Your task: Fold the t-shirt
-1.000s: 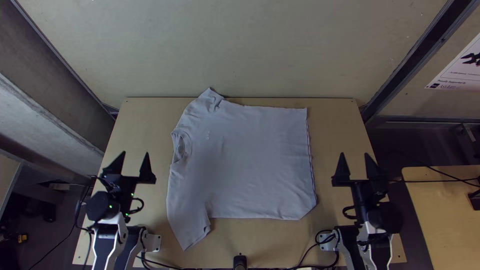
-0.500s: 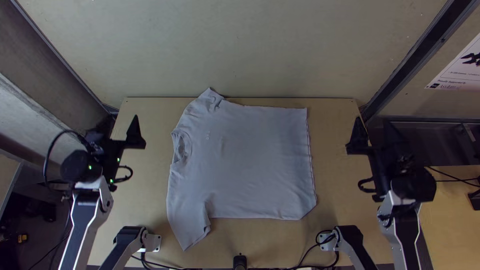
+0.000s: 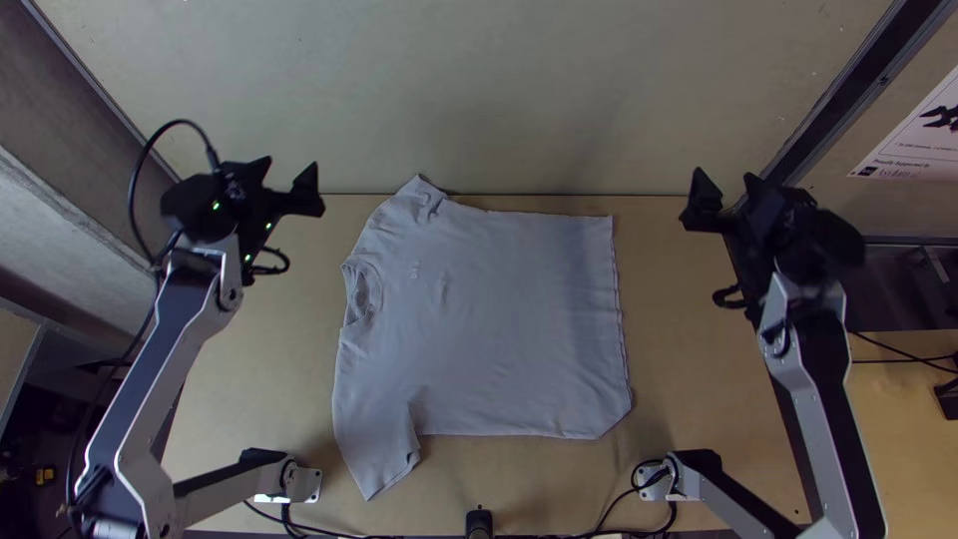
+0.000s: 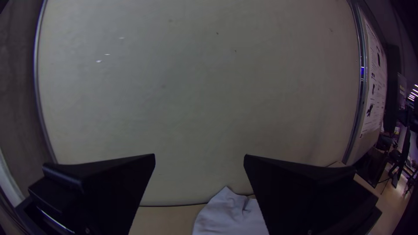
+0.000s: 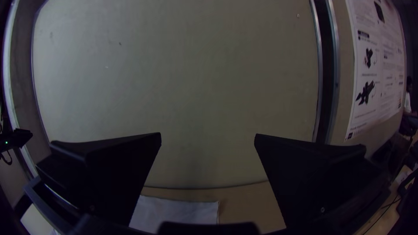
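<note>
Your left gripper (image 3: 290, 165) and right gripper (image 3: 724, 178) each have their fingers wide apart; the shirt (image 3: 489, 319) lies spread on the table (image 3: 684, 379).

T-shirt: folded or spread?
Spread, not folded: the t-shirt lies broad and nearly flat, both sleeves out, collar open at one side.

Beyond your wooden table (image 3: 284, 379) stood a pale panel (image 3: 499, 80); at the top view's right you had a dark post (image 3: 856, 85), a printed poster (image 3: 913, 150) and a side table (image 3: 913, 429).
</note>
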`<state>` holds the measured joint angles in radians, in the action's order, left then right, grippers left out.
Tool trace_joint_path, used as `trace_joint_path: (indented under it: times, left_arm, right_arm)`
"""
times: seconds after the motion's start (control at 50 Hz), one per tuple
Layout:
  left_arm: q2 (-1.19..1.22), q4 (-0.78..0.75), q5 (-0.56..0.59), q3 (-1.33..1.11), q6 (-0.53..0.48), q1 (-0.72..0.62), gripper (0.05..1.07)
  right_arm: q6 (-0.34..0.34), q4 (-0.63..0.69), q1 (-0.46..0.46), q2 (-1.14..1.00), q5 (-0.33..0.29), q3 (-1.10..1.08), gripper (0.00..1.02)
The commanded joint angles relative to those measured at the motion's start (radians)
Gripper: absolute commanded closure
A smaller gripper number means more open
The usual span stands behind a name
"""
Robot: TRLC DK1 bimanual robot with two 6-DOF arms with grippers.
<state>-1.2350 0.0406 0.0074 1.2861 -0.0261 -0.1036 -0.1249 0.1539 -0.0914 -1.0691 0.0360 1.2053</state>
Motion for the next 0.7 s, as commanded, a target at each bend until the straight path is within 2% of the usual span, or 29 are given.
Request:
trace_joint_path:
  times: [0.0,0.12,0.26,0.48,0.62,0.68]
  left_arm:
    - [-0.101,0.024,0.003,0.096,0.014,-0.033,0.09]
    - [-0.239,0.065,0.003,0.213,0.028,-0.053,0.09]
    - [-0.417,0.183,0.003,0.394,0.043,-0.053,0.10]
    - [-0.695,0.369,0.005,0.705,0.077,-0.044,0.09]
    - [-0.879,0.519,0.006,0.923,0.075,-0.044,0.11]
    - [-0.922,0.533,0.009,0.957,0.075,-0.041,0.11]
  right_arm:
    - [-0.056,0.045,-0.001,-0.091,0.008,0.085,0.04]
    - [-0.061,0.064,0.001,-0.196,0.008,0.146,0.04]
    - [-0.078,0.101,-0.004,-0.307,0.007,0.215,0.04]
    - [-0.165,0.213,-0.004,-0.488,0.007,0.352,0.04]
    - [-0.191,0.286,-0.004,-0.594,0.005,0.425,0.04]
    - [-0.205,0.288,-0.005,-0.620,0.005,0.430,0.04]
